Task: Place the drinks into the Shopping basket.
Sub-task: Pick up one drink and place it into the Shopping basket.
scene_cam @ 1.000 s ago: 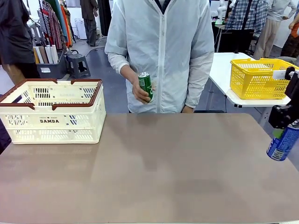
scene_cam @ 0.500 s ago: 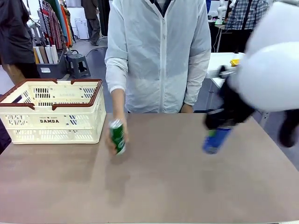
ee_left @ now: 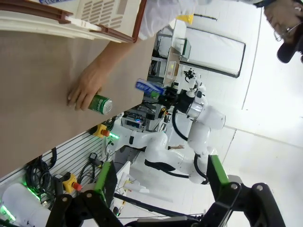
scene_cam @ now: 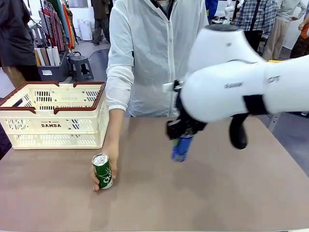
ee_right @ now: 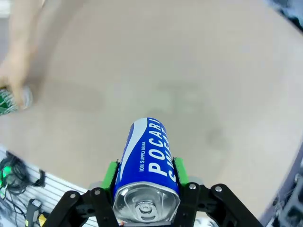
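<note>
Blue can hung tilted above the middle of the tabletop, pinched between the green pads of the right tool. Green can was low over the left side, nearer the near edge, with a person's hand wrapped around it. Shopping basket sat at the far left corner, well apart from both cans. Left tool was spread wide, nothing between its fingers. The tabletop was plain, matte grey-brown. Beyond it were a clothes rack, a grey stool and people standing on a grey floor.
</note>
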